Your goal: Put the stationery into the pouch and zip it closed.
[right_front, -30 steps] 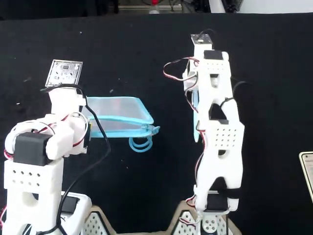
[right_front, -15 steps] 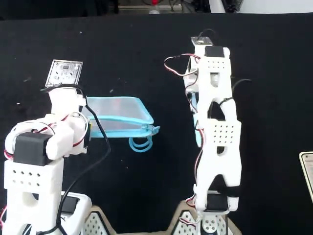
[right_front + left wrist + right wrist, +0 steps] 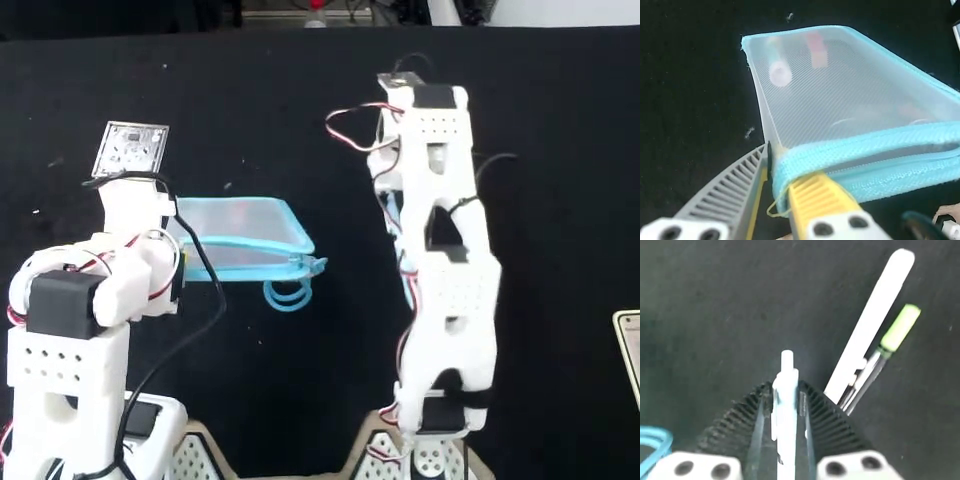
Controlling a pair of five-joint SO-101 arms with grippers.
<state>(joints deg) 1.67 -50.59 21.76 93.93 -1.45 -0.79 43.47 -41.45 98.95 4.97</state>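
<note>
A translucent pouch [image 3: 240, 235] with a teal zipper edge lies on the black table, a teal loop [image 3: 286, 295] at its near right corner. My left gripper [image 3: 772, 167] is shut on the pouch [image 3: 840, 95] at the end of its zipper band. A white tube [image 3: 780, 74] and a pink item [image 3: 815, 50] show through the pouch wall. My right arm [image 3: 440, 200] stretches over the table to the right of the pouch. My right gripper [image 3: 785, 390] is shut on a pale blue pen [image 3: 785, 382], held off the table. Below it lie a white pen [image 3: 872, 315] and a green-capped pen [image 3: 892, 337].
A phone [image 3: 628, 355] lies at the table's right edge. Black cloth stretches open between the pouch and the right arm, and beyond both arms toward the far edge.
My right arm has shifted a little left and up, carrying the pale blue pen. The left arm and pouch have stayed put.
</note>
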